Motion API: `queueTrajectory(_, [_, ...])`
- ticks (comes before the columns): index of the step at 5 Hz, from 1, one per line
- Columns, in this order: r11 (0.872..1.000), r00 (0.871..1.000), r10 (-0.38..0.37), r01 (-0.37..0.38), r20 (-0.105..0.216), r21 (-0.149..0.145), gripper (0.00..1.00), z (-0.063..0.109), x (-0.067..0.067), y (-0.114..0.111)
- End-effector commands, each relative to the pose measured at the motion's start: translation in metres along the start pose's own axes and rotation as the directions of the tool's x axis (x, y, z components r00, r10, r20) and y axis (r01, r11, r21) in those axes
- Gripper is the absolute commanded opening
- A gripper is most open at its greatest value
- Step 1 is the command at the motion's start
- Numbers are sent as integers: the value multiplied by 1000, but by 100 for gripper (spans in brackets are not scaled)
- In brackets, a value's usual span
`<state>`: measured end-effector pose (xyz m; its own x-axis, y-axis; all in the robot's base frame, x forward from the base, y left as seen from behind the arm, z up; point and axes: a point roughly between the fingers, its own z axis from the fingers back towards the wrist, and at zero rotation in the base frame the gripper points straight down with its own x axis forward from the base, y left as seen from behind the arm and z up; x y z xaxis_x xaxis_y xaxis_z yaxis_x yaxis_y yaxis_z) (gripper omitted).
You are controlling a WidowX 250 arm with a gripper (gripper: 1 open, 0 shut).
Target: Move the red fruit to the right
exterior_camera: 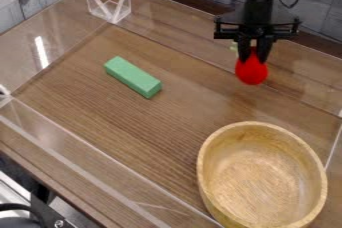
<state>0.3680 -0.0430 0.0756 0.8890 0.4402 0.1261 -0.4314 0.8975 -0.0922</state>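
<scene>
The gripper (253, 50) points straight down over the far right part of the wooden table (120, 132), and its fingers are clamped on the top of the red fruit (251, 69). The fruit hangs directly below the hand, its leafy cap tucked up between the fingers, its round red body sticking out beneath them. Gripping it by the narrow top end makes sense: the fingers only need a small opening, and the bulge below keeps it from slipping through.

The fruit's underside does not touch the table; it looks held up clear of the surface.

Well off to the hand's left and nearer the camera lies the green block (134, 76), flat on the wood, untouched. Nearer the camera, below the hand and slightly to its right, sits the wooden bowl (263, 177), empty as far as can be seen. The clear walls of the enclosure (47, 47) ring the whole workspace.

With the fruit clearly on the right side of the table and well away from the block, the carry looks about done. What remains, I judge, is setting it down and opening the fingers; an egg-shaped toy could roll once released, so a low, gentle let-go suits it.
</scene>
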Motion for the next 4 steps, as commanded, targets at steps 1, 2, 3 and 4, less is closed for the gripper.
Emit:
queueTrajectory(1, [995,989,89,-82,116,-59,0,44,20,1])
queueTrajectory(2, [996,992,33,-23,121,-80,0,52,22,3])
queueTrajectory(3, [995,992,-25,36,125,-91,0,56,22,4])
queueTrajectory(4, [990,988,-87,100,127,-97,0,56,21,4])
